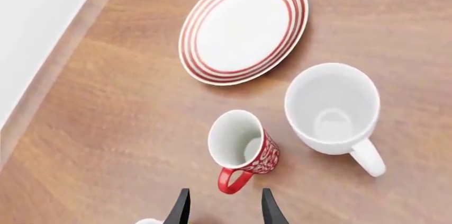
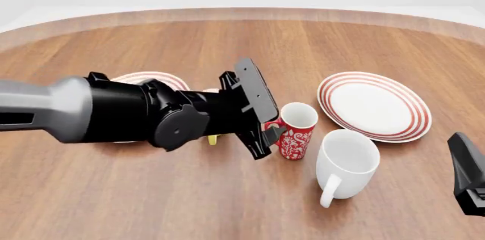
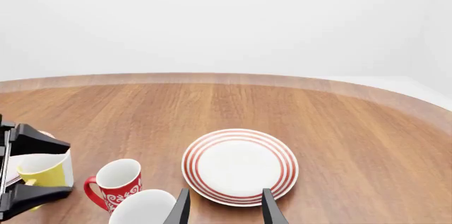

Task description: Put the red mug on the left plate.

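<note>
Red mug (image 2: pixel 297 131) stands upright mid-table, handle toward our left gripper (image 1: pixel 224 208), whose spread, empty fingers sit just short of it; our right gripper (image 3: pixel 224 207) waits apart, also spread, while the left plate (image 2: pixel 170 79) lies behind our arm.
</note>
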Tool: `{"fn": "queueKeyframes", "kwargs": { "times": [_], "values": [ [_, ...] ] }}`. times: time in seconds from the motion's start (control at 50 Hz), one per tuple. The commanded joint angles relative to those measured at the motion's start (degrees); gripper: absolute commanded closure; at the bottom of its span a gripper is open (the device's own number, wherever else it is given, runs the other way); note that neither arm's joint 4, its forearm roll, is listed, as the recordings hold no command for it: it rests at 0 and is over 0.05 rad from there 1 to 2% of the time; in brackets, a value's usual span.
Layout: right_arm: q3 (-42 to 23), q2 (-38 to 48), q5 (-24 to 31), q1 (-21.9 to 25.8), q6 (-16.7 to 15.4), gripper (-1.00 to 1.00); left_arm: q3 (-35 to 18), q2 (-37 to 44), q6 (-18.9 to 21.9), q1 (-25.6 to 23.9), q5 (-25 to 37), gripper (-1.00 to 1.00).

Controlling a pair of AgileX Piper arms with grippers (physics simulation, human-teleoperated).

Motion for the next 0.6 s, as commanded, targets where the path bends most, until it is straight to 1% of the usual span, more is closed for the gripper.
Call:
{"fn": "queueKeyframes", "kwargs": {
  "times": [0.02, 0.36, 0.6],
  "values": [
    [0.02, -0.11, 0.05, 0.01, -0.03, -1.0, -0.15, 2.66, -0.01, 0.67, -1.84, -1.0],
    [0.02, -0.1, 0.06, 0.01, -0.03, -1.0, -0.04, 4.3, -0.36, 1.32, -3.33, -1.0],
    [0.02, -0.12, 0.05, 0.0, -0.02, -1.0, -1.3, 5.2, 0.39, 2.18, -3.34, -1.0]
  ]
}}
